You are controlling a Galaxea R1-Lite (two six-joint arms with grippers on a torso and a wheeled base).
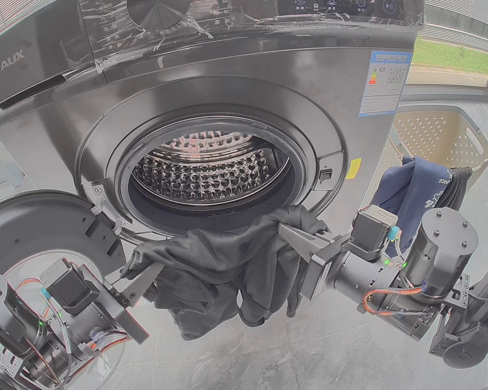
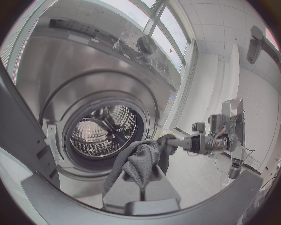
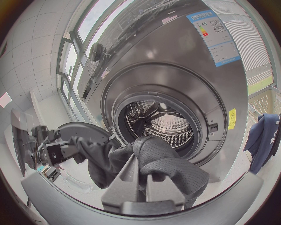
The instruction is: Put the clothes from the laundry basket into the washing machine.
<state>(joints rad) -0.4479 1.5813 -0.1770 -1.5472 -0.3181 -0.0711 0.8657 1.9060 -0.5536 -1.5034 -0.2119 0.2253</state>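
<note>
Garment (image 1: 224,267) of dark grey mesh hangs stretched btwn our two pincers, just in front of the washing machine (image 1: 323,80) and below its drum (image 1: 211,173) mouth. We see the left pincer (image 1: 154,271) clamped on one end and the right pincer (image 1: 290,235) on the other. Door (image 1: 21,230) stands open on the left. On the right, blue cloth (image 1: 414,189) drapes over the laundry basket (image 1: 457,133) rim.

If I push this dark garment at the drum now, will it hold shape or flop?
Likely floppy: the dark garment sags in folds between the left pincer and right pincer. Probably light; its mesh looks thin. The hanging middle may catch on the lower drum rim.
</note>
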